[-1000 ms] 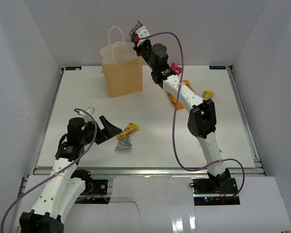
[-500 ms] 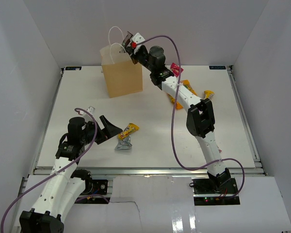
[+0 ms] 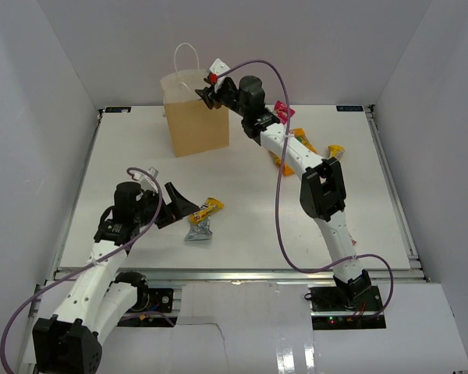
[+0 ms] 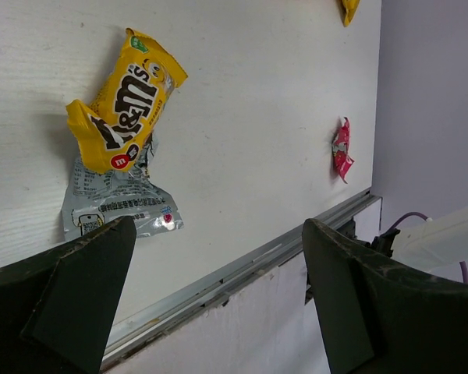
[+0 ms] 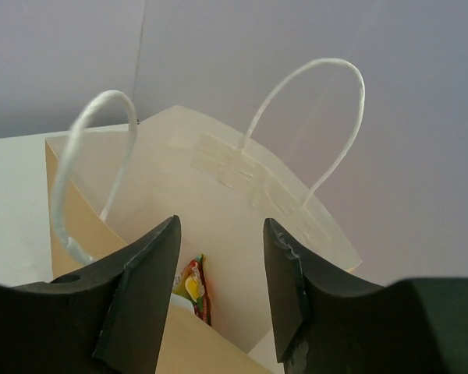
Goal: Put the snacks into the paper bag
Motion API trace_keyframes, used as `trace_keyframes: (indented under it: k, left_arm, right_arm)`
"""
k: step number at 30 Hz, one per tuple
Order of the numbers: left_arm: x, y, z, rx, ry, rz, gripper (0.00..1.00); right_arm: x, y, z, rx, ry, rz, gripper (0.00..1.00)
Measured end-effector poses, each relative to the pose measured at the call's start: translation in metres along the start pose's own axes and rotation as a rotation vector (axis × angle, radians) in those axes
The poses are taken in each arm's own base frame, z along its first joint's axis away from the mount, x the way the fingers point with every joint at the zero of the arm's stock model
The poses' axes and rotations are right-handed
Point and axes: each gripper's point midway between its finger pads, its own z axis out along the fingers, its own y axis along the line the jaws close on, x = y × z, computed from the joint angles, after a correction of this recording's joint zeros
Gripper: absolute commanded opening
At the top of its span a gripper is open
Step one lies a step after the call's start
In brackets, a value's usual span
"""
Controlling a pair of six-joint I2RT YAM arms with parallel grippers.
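The tan paper bag (image 3: 196, 125) stands upright at the back of the table, its white cord handles up. My right gripper (image 3: 205, 93) hangs open over the bag's mouth with nothing between its fingers. In the right wrist view the gripper (image 5: 221, 226) looks down into the paper bag (image 5: 242, 195), where a red and yellow packet (image 5: 193, 284) lies inside. My left gripper (image 3: 179, 206) is open low over the table, just left of a yellow packet (image 3: 208, 208) and a silver wrapper (image 3: 198, 231). The left wrist view shows the gripper (image 4: 218, 226), the yellow packet (image 4: 129, 97) and the silver wrapper (image 4: 113, 204).
More snacks lie right of the bag: a pink-red packet (image 3: 281, 108) and orange-yellow ones (image 3: 300, 140) (image 3: 335, 152), partly under the right arm. A pink packet (image 4: 342, 149) lies near the table's front rail (image 4: 242, 265). White walls enclose the table.
My right gripper has come down to the bag's mouth and has opened. The left arm has shifted slightly, still open.
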Motion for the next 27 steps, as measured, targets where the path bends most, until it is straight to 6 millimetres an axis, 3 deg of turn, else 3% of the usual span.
trace_keyframes:
  k: [4,8,11,16,18,21,24,27]
  left_arm:
    - [-0.006,0.002,0.008,-0.023,0.025,0.027,0.98]
    - [-0.017,0.0,0.022,-0.053,0.048,0.084,0.98]
    - [-0.021,0.0,0.037,-0.088,0.079,0.148,0.95]
    - [-0.015,-0.001,0.075,-0.163,0.175,0.318,0.91]
    - [-0.012,0.001,0.09,-0.201,0.211,0.398,0.9]
    - [-0.008,0.011,0.108,-0.269,0.262,0.525,0.89]
    - [0.0,0.028,0.119,-0.333,0.321,0.628,0.84]
    - [0.009,0.045,0.125,-0.397,0.38,0.7,0.78]
  right_arm:
    - [0.007,-0.007,-0.005,0.001,0.028,0.008,0.57]
    - [0.009,-0.019,-0.025,-0.044,0.074,0.028,0.75]
    - [0.001,-0.037,-0.064,-0.111,0.124,0.064,0.8]
    - [-0.016,-0.052,-0.158,-0.2,0.222,0.111,0.84]
    - [-0.018,-0.041,-0.197,-0.244,0.27,0.121,0.86]
    - [-0.014,-0.005,-0.248,-0.332,0.327,0.15,0.86]
    - [0.003,0.04,-0.301,-0.404,0.408,0.223,0.87]
    - [0.014,0.068,-0.341,-0.421,0.462,0.283,0.87]
